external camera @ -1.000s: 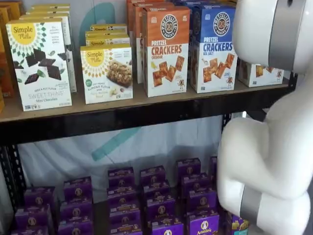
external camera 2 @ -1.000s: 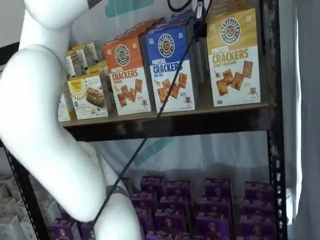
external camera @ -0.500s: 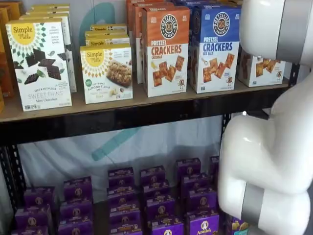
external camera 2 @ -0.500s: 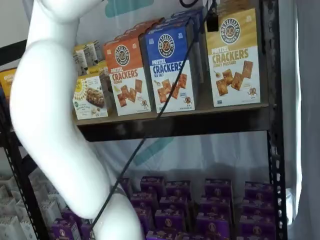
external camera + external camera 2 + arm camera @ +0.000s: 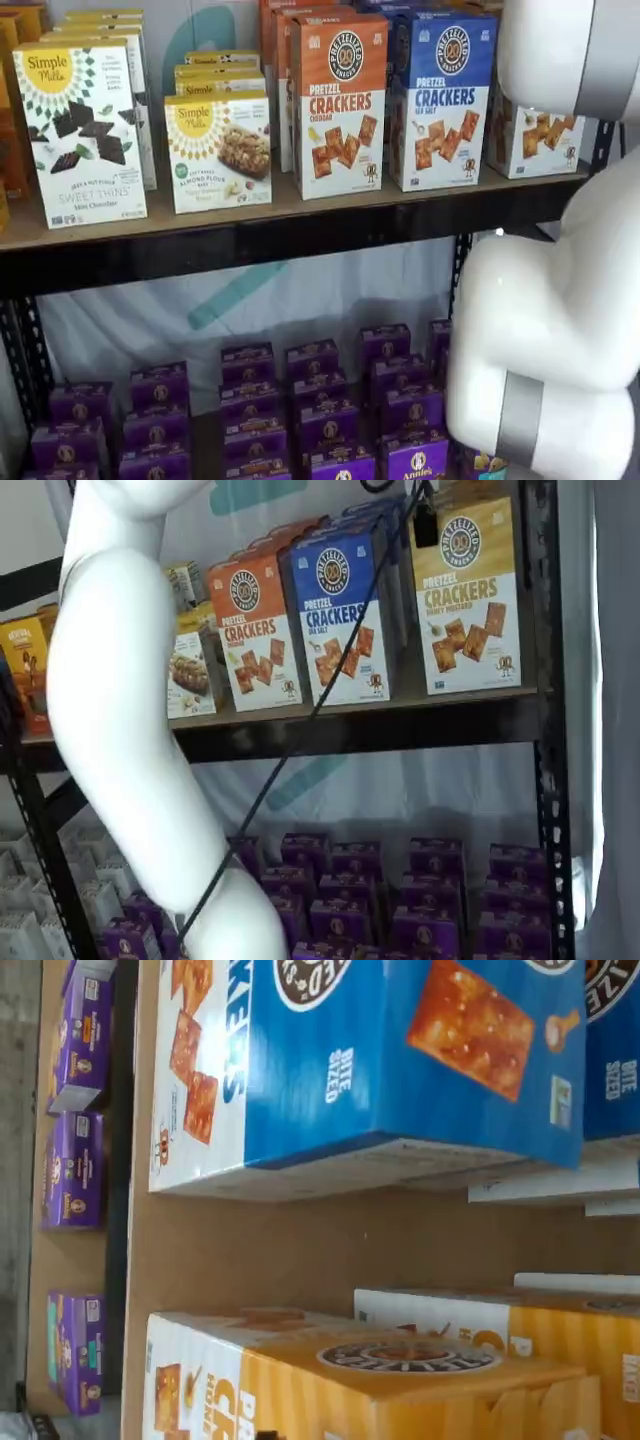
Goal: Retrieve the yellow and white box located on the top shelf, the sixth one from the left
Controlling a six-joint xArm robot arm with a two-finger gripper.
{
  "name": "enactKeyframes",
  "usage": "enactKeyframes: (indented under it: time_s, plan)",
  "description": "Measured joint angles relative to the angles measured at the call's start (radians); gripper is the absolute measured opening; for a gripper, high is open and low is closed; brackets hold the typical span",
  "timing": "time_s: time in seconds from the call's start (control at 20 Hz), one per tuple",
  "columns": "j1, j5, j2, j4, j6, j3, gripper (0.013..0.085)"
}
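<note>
Jaws' opening impossible to tell, only a black tip [image 5: 424, 522] beside the yellow and white box [image 5: 470, 595].

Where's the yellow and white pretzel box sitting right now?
In a shelf view, the yellow and white box stands upright at the right end of the top shelf, beside the black upright, with the blue cracker box on its left.
</note>
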Motion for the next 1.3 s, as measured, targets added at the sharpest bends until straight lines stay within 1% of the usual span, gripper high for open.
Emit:
enactKeyframes:
  time_s: [0.15,0.45,0.6,0.75,0.85,1.0,1.15,1.3]
  plan:
    - [0.010,0.012,0.019,-0.019,0.009,-0.020,0.0850]
    - [0.016,0.030,0.049,-0.034,0.017,-0.054,0.0850]
    - [0.023,0.061,0.070,-0.060,0.025,-0.088,0.0850]
    - [0.033,0.089,0.088,-0.101,0.030,-0.115,0.0850]
    - [0.038,0.107,0.098,-0.118,0.034,-0.129,0.0850]
    - [0.045,0.133,0.111,-0.140,0.040,-0.145,0.0850]
    - [0.049,0.159,0.125,-0.149,0.047,-0.163,0.0850]
    - [0.058,0.166,0.131,-0.166,0.052,-0.169,0.0850]
